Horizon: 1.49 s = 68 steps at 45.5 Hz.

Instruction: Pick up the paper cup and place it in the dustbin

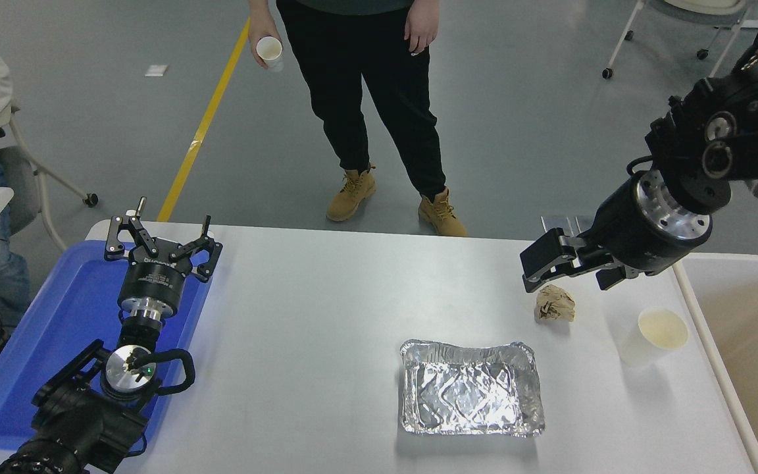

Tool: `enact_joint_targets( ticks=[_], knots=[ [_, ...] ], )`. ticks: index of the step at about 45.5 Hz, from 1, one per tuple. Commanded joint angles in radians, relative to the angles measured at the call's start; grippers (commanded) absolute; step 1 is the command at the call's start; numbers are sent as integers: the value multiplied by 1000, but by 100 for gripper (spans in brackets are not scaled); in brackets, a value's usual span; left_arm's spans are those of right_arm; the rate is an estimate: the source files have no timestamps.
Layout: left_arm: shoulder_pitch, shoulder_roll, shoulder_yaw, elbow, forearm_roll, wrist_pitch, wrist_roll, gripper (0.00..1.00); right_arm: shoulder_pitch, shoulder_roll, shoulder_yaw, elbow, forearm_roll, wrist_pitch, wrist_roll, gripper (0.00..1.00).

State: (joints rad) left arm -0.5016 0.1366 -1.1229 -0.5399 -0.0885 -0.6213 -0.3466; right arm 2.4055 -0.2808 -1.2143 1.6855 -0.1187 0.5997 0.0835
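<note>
We are hanging our right gripper [540, 268], empty, open, how far impossible to judge, just above the brown paper wad [555, 305], risking grabbing it instead of the paper cup [653, 337] standing right, beside the dustbin [698, 309].

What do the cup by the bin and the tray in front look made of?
The paper cup looks like matte white paper, cream inside, with a thin rolled rim. The tray looks like thin aluminium foil: shiny, crinkled, mirror-like glints. The dustbin seems smooth off-white plastic.
</note>
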Motion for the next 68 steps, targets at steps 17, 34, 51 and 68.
enact_joint_targets(
  ticks=[17,34,51,68],
  knots=[
    [0,0,0,0,1,0,0,100,52,52,-2,-1,87,81,-1,100],
    [0,0,0,0,1,0,0,100,78,29,1,2,102,101,1,100],
    [-2,-2,0,0,-2,2,0,100,38,28,-5,-4,85,52,-1,100],
    [-2,-2,0,0,-2,2,0,100,-221,45,9,-142,-22,-63,1,100]
  ],
)
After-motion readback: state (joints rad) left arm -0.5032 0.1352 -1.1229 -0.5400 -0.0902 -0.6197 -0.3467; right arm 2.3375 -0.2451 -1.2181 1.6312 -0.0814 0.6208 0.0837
